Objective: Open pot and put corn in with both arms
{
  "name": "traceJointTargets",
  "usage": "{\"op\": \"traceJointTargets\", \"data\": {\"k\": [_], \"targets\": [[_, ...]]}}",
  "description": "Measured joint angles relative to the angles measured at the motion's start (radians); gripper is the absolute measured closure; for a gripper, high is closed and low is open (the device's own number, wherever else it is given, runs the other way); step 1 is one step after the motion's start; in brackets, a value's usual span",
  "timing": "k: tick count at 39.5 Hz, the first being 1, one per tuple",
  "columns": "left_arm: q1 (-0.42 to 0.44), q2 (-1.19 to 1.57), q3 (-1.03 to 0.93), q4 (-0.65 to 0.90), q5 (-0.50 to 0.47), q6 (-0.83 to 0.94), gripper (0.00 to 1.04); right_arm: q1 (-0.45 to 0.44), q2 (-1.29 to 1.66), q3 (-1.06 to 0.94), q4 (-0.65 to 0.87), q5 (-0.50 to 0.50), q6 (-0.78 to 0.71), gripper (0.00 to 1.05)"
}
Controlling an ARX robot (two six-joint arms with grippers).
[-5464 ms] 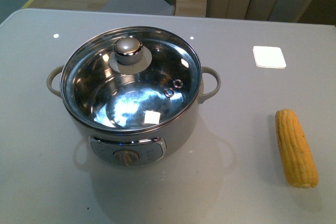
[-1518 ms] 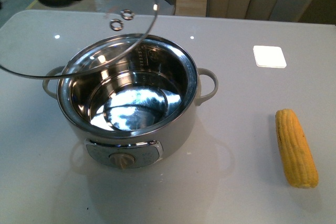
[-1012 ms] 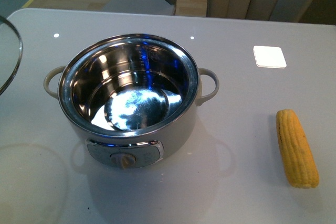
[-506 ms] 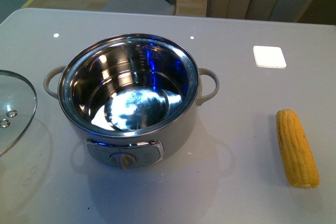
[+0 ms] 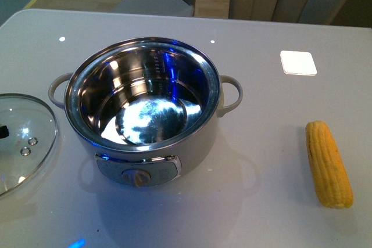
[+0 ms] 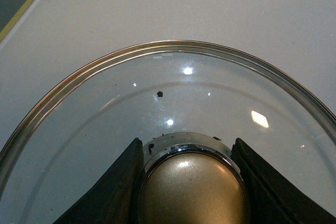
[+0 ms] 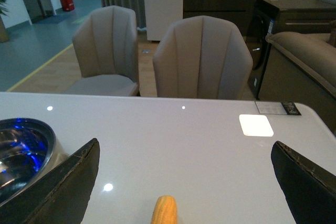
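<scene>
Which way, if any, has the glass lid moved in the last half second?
Yes. In the front view the glass lid has shifted right and nearer the camera, closing on the pot, which stands unmoved.

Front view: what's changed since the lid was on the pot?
The lid was lifted off the pot and carried to the robot's left, down beside it; the left pincer still grips its knob. Pot, corn and white square stayed put.

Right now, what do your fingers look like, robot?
My left fingers are matte black, with ridged, mostly straight edges. My right fingers are black too, shaped like broad wedges narrowing to a tip, with pale scuffs along their edges. No cables, lights or markings show in these views.
</scene>
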Motion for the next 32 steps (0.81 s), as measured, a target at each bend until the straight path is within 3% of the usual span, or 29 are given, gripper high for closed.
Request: {"op": "traceJointTargets", "data": {"k": [23,32], "targets": [[0.012,0.122,0.047,0.105,0.045,-0.042,0.59,0.000,0.000,0.000,0.000,0.000,0.000,0.09],[0.023,0.104,0.035,0.095,0.037,-0.022,0.24,0.000,0.000,0.000,0.000,0.000,0.000,0.09]]}}
